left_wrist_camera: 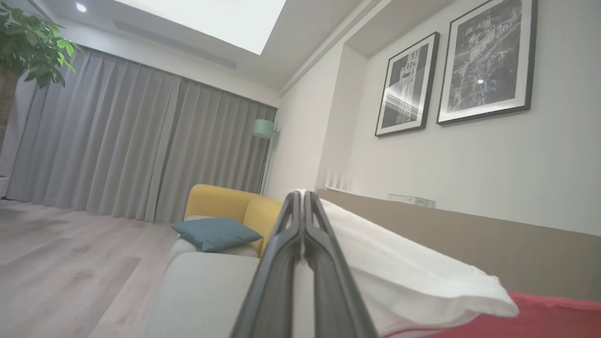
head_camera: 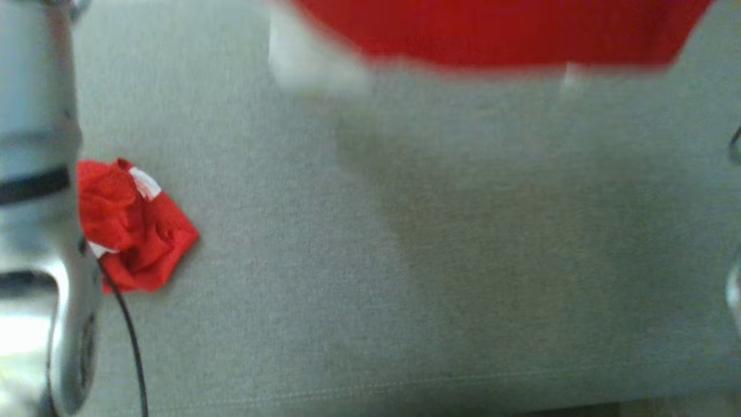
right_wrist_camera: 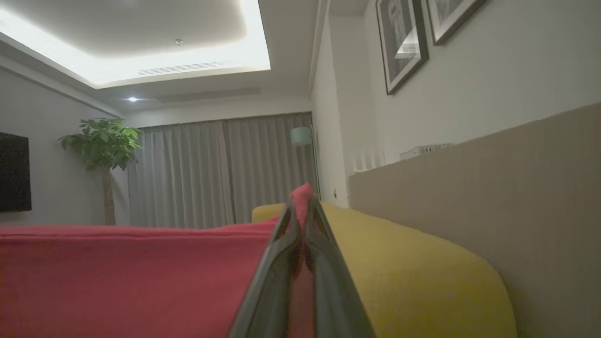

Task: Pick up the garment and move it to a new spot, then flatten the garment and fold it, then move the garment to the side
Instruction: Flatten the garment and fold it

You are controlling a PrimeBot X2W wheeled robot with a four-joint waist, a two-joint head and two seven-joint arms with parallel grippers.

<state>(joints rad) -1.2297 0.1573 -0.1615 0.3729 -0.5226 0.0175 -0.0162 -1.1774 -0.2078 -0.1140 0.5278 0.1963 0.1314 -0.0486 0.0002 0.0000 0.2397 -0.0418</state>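
1. left gripper (left_wrist_camera: 300, 199): clenched. in the left wrist view the two dark fingers lie pressed together along their length, with the white part of the garment (left_wrist_camera: 399, 272) pinched between them. the white fabric spreads away to the right of the fingers and meets red fabric at the lower right corner.

2. right gripper (right_wrist_camera: 300, 206): clenched. in the right wrist view a small peak of red fabric stands out between the fingertips. the red body of the garment (right_wrist_camera: 131, 277) runs off to the left as a taut, level sheet.

3. garment (head_camera: 503, 29): in the head view it hangs blurred along the top edge as a wide red band, with a white section at its left end. it is lifted off the grey upholstered seat (head_camera: 405, 260), and a soft shadow lies on the seat below it.

4. seat, left side: a crumpled red cloth (head_camera: 136, 226) with white patches lies on the seat, well apart from the lifted garment. it is just beside a pale robot arm (head_camera: 35, 116) at the left edge. a black cable (head_camera: 130, 336) runs down from the arm past the cloth.

5. surroundings: a yellow armchair (left_wrist_camera: 220, 202) carries a teal cushion (left_wrist_camera: 213, 233). behind it hang grey curtains (left_wrist_camera: 117, 141). two framed pictures (left_wrist_camera: 408, 84) are on the wall above a beige panel (right_wrist_camera: 469, 188). a potted plant (right_wrist_camera: 104, 145) stands beside the curtains.
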